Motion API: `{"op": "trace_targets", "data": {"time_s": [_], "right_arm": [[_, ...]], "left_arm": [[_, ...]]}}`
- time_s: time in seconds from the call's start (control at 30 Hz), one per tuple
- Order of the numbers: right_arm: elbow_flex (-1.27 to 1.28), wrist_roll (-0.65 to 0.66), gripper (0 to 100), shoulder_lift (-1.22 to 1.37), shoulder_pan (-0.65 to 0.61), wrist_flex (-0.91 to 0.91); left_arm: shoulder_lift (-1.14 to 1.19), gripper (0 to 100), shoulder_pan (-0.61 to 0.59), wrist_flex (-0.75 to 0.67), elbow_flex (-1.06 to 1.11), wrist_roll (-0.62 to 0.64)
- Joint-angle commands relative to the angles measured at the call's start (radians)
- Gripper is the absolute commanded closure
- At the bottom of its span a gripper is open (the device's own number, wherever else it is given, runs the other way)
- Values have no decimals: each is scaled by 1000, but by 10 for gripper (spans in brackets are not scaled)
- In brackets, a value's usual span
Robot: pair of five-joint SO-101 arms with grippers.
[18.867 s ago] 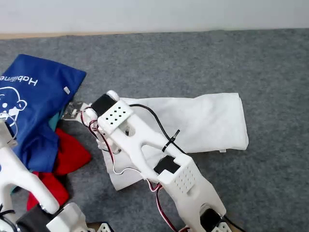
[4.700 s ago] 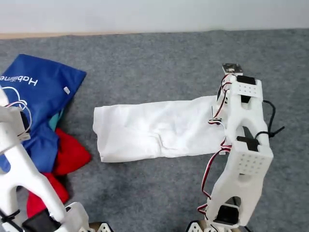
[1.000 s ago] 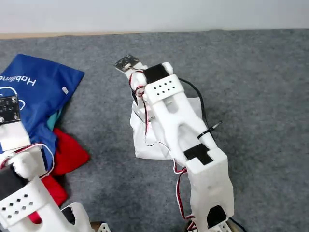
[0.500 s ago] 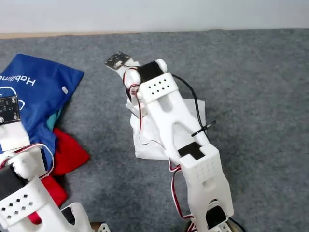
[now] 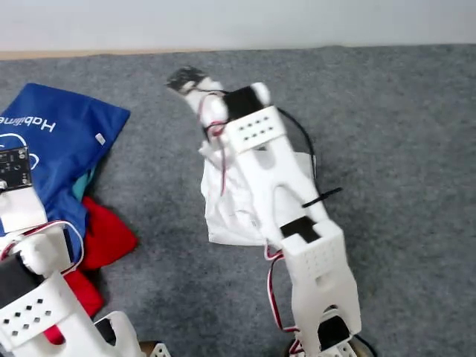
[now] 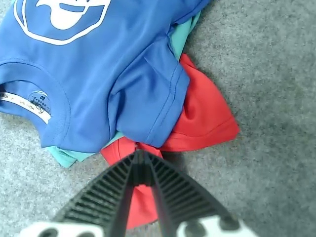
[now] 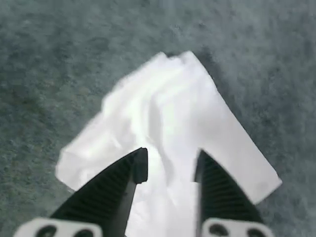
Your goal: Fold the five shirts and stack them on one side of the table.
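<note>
Right gripper [image 7: 170,165]: fingers spread, white shirt [image 7: 168,113] beneath them. Left gripper [image 6: 140,162]: fingers pressed together, red shirt [image 6: 202,118] at tips.

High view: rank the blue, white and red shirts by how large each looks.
Largest: the blue shirt, plainly.
Then the white shirt and red shirt, which look alike. The right arm hides part of the white, the left arm part of the red, so they stay unranked.

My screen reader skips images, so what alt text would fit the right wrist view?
The right tool, standing open, hangs over a folded white shirt that lies slightly rumpled on the grey table surface.
</note>
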Motion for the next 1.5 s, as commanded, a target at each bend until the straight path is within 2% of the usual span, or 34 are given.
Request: {"op": "trace_targets", "data": {"time_s": [0.0, 0.2, 0.47, 0.6, 0.83, 1.07, 1.47], "right_arm": [[51, 38, 991, -65, 68, 41], [186, 46, 990, -71, 39, 41], [238, 43, 990, -77, -151, 45], [302, -3, 990, -77, -226, 45], [411, -14, 990, -197, -288, 45], [413, -11, 990, -349, -186, 44], [408, -8, 990, -206, 90, 35]], "left_arm": [[-17, 996, 0, -17, -4, -6], [-17, 996, 0, -17, -4, -6], [-17, 996, 0, -18, -4, -6], [-17, 996, 0, -20, -4, -6], [-17, 996, 0, -25, -8, -6], [-17, 996, 0, -25, -8, -9], [-17, 996, 0, -25, -10, -11]]}}
